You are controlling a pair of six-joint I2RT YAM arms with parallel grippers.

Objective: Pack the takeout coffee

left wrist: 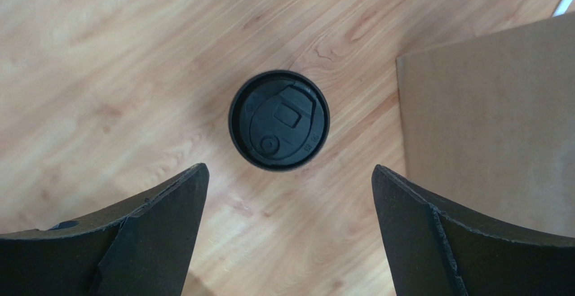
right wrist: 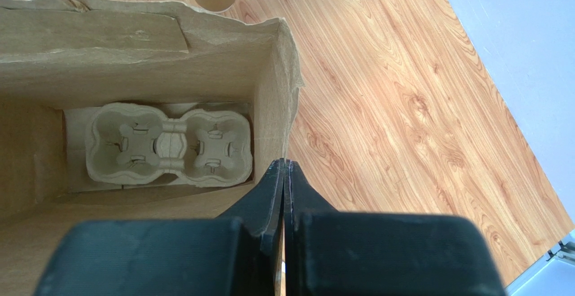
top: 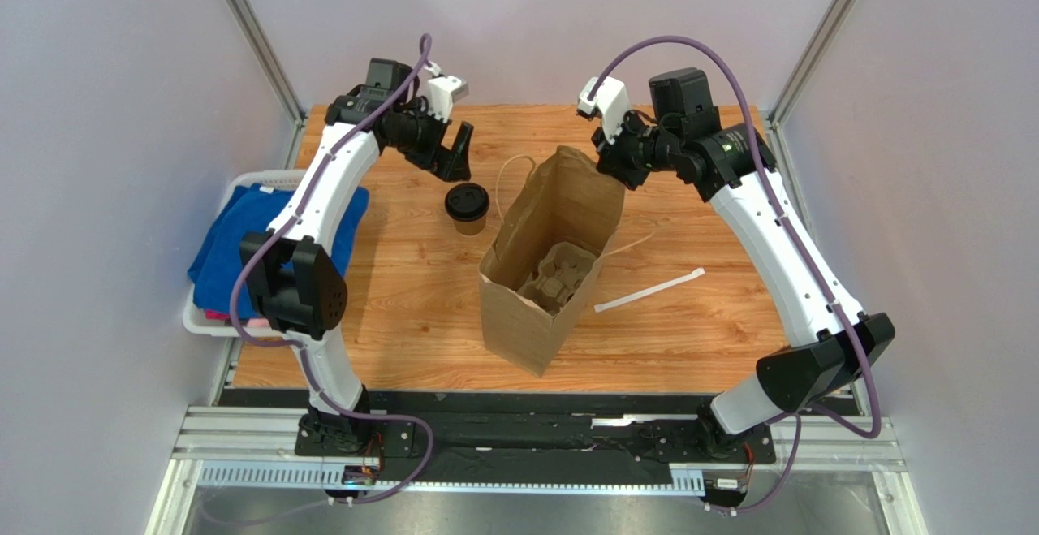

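One takeout coffee, one paper bag, one cup tray inside; left tool spread wide, empty; right tool pinching the bag's rim.

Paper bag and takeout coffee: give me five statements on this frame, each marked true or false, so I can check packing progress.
1. The takeout coffee sits inside the paper bag. False: it stands on the table beside the bag, on the bag's left.
2. The pulp cup tray lies at the bottom of the bag. True.
3. The left gripper is closed on the cup. False: its jaws stand wide open above the cup, touching nothing.
4. The right gripper is shut at the bag's rim. True.
5. The black lid is on the cup. True.
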